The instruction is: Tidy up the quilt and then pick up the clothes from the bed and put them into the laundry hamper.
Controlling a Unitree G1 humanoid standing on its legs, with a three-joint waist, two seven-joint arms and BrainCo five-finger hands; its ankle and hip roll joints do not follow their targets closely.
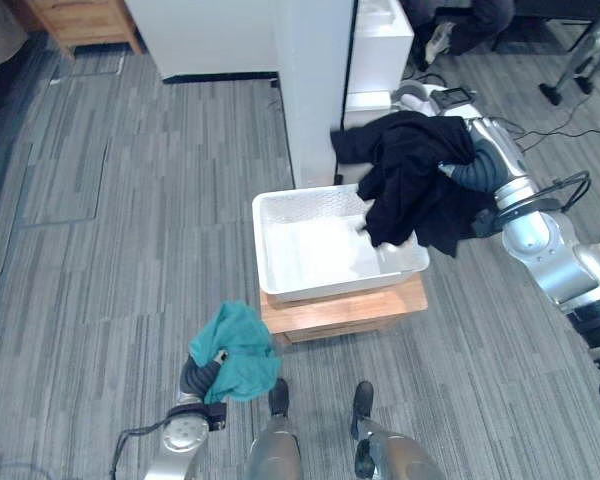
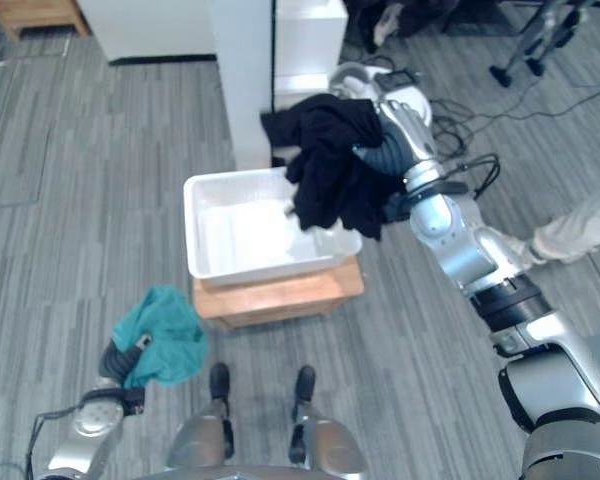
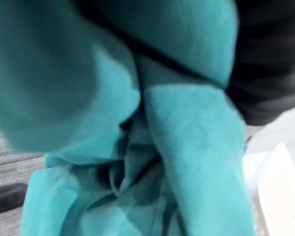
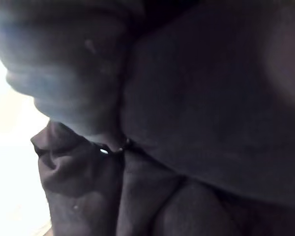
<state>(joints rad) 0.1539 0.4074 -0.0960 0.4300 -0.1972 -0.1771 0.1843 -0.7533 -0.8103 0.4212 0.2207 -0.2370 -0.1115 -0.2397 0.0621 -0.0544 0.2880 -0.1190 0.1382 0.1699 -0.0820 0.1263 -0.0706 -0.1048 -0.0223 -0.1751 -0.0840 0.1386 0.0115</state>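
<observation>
Black clothes [image 1: 410,180] over right hand [image 1: 462,172], above hamper [image 1: 280,225].

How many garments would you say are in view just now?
2: a black garment hanging from the right robot hand above the white hamper, and a teal garment on the left robot hand.

An indoor test space or lab dressed up as a home. Grey plank-pattern flooring [image 1: 100,200] runs throughout, with loose cables [image 1: 555,125] trailing across it beyond the fingers of the raised arm. White cabinets [image 1: 220,35] and a wooden furniture piece [image 1: 85,20] line the far side. Equipment stand legs [image 1: 580,65] sit there too, and a person's trouser leg [image 2: 580,232] shows at the edge.
</observation>
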